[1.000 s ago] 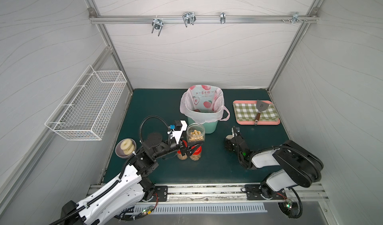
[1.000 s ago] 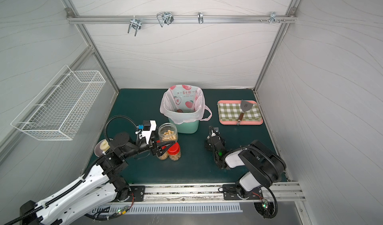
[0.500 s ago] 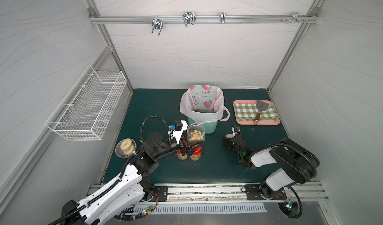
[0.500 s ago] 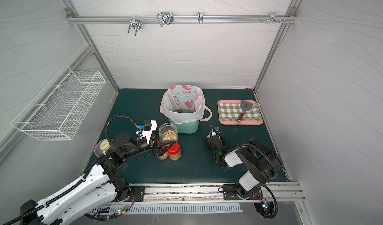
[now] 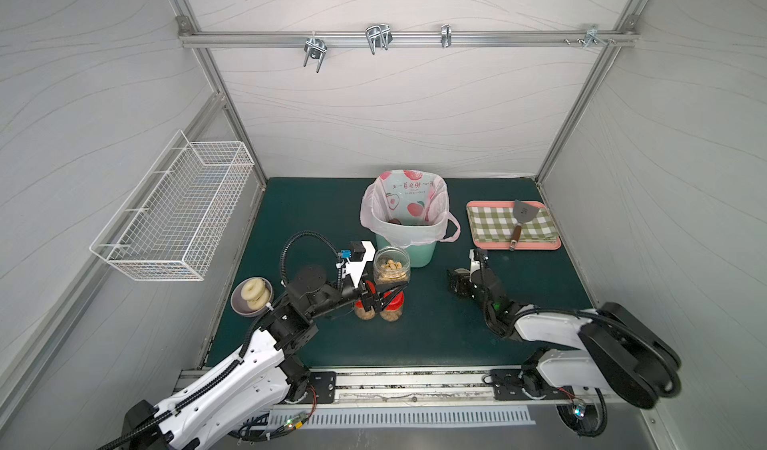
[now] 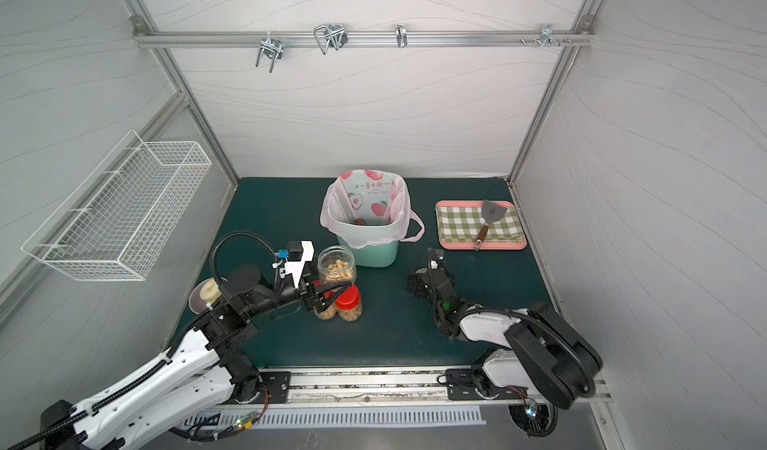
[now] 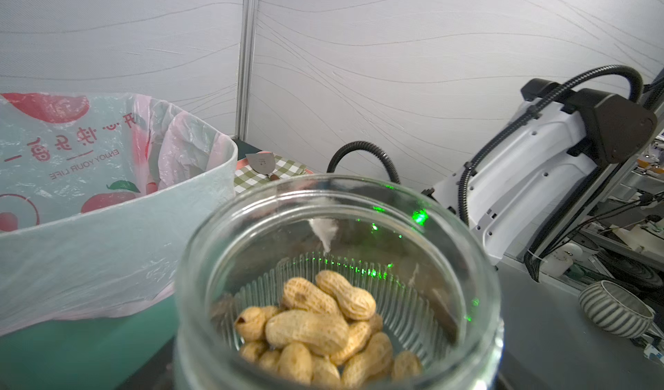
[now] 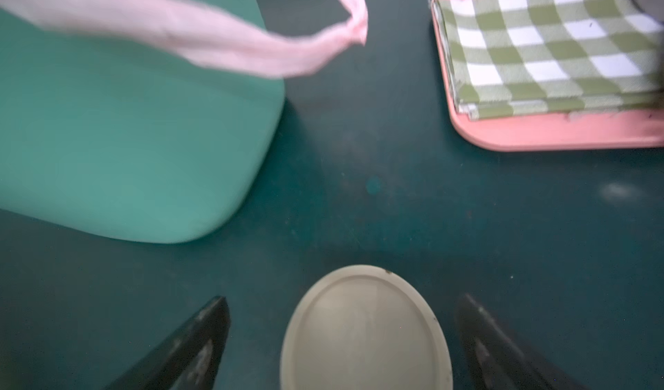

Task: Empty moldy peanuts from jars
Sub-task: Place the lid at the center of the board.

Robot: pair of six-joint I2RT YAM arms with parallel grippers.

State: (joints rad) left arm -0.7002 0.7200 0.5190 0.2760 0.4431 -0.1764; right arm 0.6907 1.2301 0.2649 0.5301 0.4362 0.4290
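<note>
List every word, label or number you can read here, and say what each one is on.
"ENJOY YOUR LIFE": on the pink printed plastic bag lining the mint-green bin, seen mirrored through the plastic in the left wrist view.
"开心快乐每一": same bag, the line above, also mirrored; its end is cut off.
Mark on the metal spatula blade: too small to read.

Bright and even in both top views, with only faint, soft shadows on the mat [image 5: 436, 336] around the bin [image 5: 404, 244]. Bowed outward toward the edges, far from the bin. Smeared with blur all over the right wrist view, bin included. Sharp in the left wrist view beside the bin, with green glints speckling the open jar [image 7: 413, 298].
</note>
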